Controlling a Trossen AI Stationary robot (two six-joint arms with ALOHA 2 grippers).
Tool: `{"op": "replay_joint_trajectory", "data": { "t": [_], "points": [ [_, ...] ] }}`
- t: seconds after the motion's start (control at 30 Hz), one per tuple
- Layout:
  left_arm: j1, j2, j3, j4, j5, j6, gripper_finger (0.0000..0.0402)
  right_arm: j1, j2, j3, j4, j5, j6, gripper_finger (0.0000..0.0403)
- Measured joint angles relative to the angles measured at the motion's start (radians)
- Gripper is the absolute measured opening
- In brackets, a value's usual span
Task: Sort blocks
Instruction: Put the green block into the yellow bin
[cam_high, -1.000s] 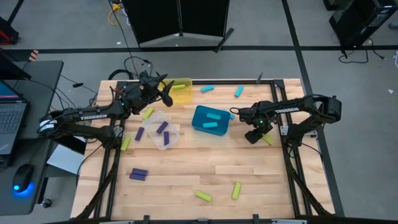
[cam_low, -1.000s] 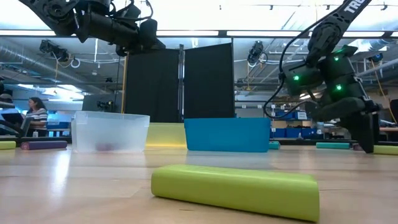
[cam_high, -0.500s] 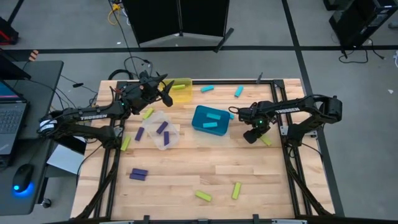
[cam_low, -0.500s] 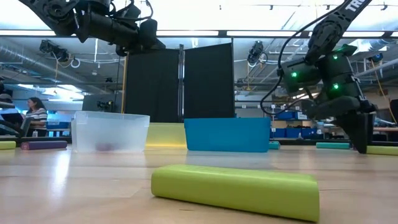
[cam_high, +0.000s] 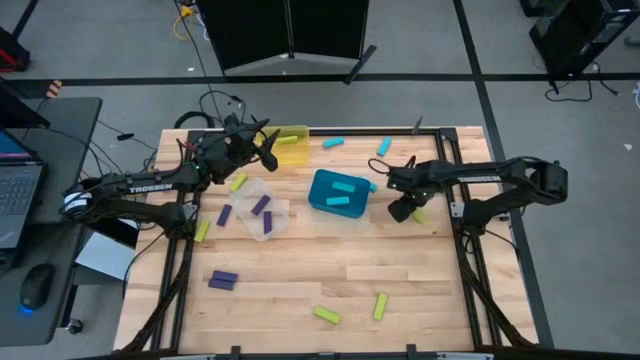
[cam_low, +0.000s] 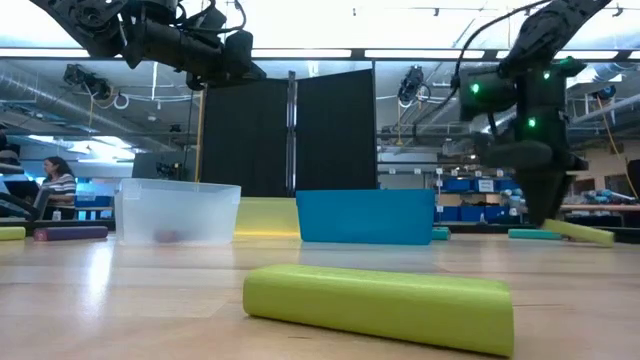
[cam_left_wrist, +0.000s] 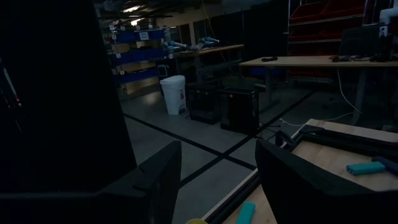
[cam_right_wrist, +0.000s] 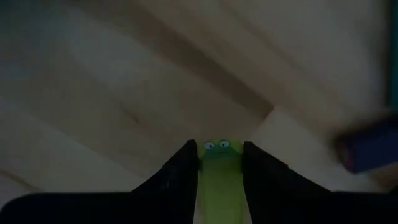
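My right gripper (cam_high: 400, 210) (cam_low: 545, 212) is shut on a yellow-green block (cam_low: 582, 232) (cam_right_wrist: 218, 171) to the right of the teal bin (cam_high: 318, 205). My left gripper (cam_high: 268, 150) (cam_left_wrist: 212, 186) hangs open in the air over the yellow bin (cam_high: 300, 131). Cyan blocks (cam_high: 345, 186) lie in the teal bin, purple blocks (cam_high: 262, 205) in the clear bin (cam_high: 245, 195), and one yellow-green block (cam_high: 288, 140) in the yellow bin. Other blocks lie flat on the table: cyan (cam_high: 333, 142) (cam_high: 384, 147), purple (cam_high: 223, 280) (cam_high: 224, 214), yellow-green (cam_high: 327, 315) (cam_high: 380, 306) (cam_high: 237, 182) (cam_high: 202, 230). My right gripper pinches the yellow-green block between its two fingers (cam_right_wrist: 186, 171), at one end (cam_low: 555, 223) of the block, coming from above and pointing down. The block is tilted: the held end is raised and the free end (cam_low: 608, 239) slopes down toward the table top. Whether the free end rests on the wood, I cannot tell.
The three bins stand together in the far middle of the table. A big yellow-green block (cam_low: 378, 305) lies close to the low camera. The black frame rail (cam_high: 455, 215) runs just right of my right gripper. Bare wood lies between the bins and the near blocks.
My right gripper has risen and shifted a little toward the table's far edge and the teal bin, taking the yellow-green block with it. The block lay flat on the table; now its held end is lifted and it slants. The right arm's elbow has swung outward to the right.
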Motion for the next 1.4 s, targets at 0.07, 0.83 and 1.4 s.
{"op": "replay_joint_trajectory", "data": {
  "t": [0.07, 0.83, 1.4],
  "points": [
    [0.0, 0.0, 0.0, 0.0, 0.0, 0.0, 0.0213, -0.006, -0.04, 0.0, 0.031, 0.013, 0.0, 0.0108],
    [0.0, 0.0, 0.0, 0.001, 0.0, -0.004, 0.0214, -0.099, -0.224, 0.002, 0.656, 0.025, -0.26, 0.0108],
    [0.0, 0.0, 0.0, 0.03, 0.0, -0.004, 0.0214, -0.183, 0.27, 0.368, 1.056, -0.234, -0.45, 0.0112]
  ]
}}
